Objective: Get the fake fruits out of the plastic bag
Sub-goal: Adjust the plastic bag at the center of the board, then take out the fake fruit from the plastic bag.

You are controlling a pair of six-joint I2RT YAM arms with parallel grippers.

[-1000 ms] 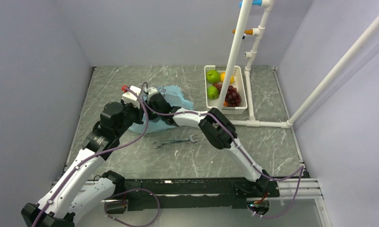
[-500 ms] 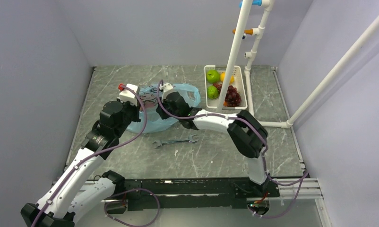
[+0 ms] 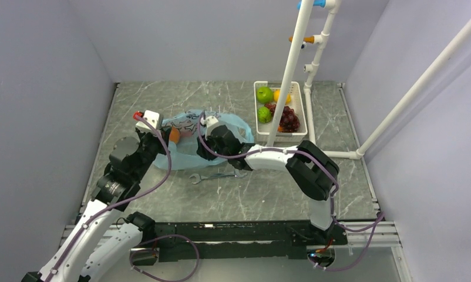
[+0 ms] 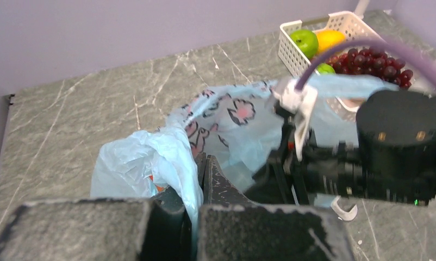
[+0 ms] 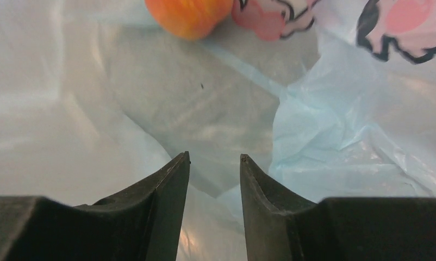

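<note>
bag: plastic bag (image 3: pixel 183 157) lies crumpled on the tabletop (image 3: pixel 268 194), left of centre, orange fruit (image 5: pixel 188 16) inside | left jaws: clenched on its rim, lifting the mouth for access | right jaws: parted, empty, inside the bag, aimed at the fruit

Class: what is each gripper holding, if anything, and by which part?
Left gripper: the plastic bag, pinched by the bunched edge at its mouth. Right gripper: nothing; its fingers stand apart inside the bag.
</note>
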